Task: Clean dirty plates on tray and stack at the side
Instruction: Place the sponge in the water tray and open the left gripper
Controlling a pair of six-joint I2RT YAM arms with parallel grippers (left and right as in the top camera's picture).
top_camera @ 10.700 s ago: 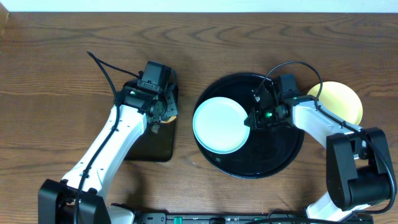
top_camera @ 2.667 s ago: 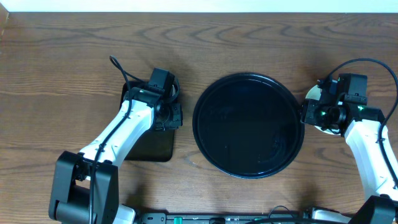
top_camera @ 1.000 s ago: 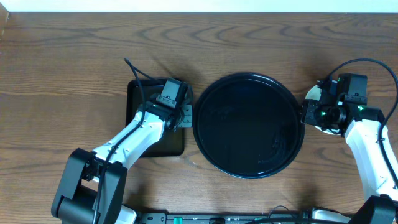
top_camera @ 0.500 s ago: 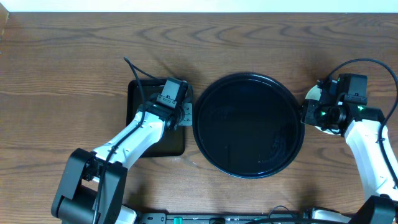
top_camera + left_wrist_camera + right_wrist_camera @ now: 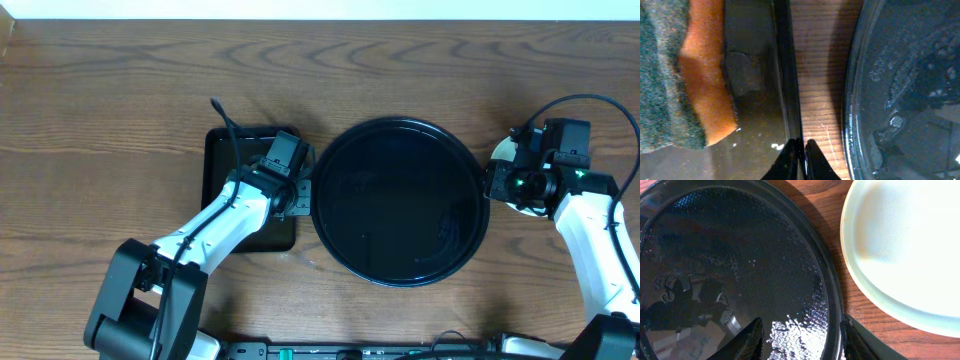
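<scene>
The round black tray (image 5: pixel 400 200) sits mid-table with no plate on it and wet streaks on its bottom; it also shows in the right wrist view (image 5: pixel 730 255) and the left wrist view (image 5: pixel 910 75). The plates (image 5: pixel 504 152) lie stacked on the wood right of it, mostly hidden under my right arm; the pale top plate (image 5: pixel 905 250) looks free of smears. My right gripper (image 5: pixel 492 186) (image 5: pixel 800 337) is open and empty, its fingers straddling the tray's right rim. My left gripper (image 5: pixel 297 196) (image 5: pixel 800 150) is shut on the right rim of the small rectangular black tray (image 5: pixel 235 160).
An orange sponge with a green scrub pad (image 5: pixel 675 75) lies in the wet rectangular tray (image 5: pixel 755 50). A narrow strip of bare wood (image 5: pixel 820 75) separates that tray from the round one. The table's far edge meets a white wall.
My left gripper has moved slightly right along with the rectangular tray's right edge, closer to the round tray. The right arm has moved the white plate from the round tray to the stack on the right.
</scene>
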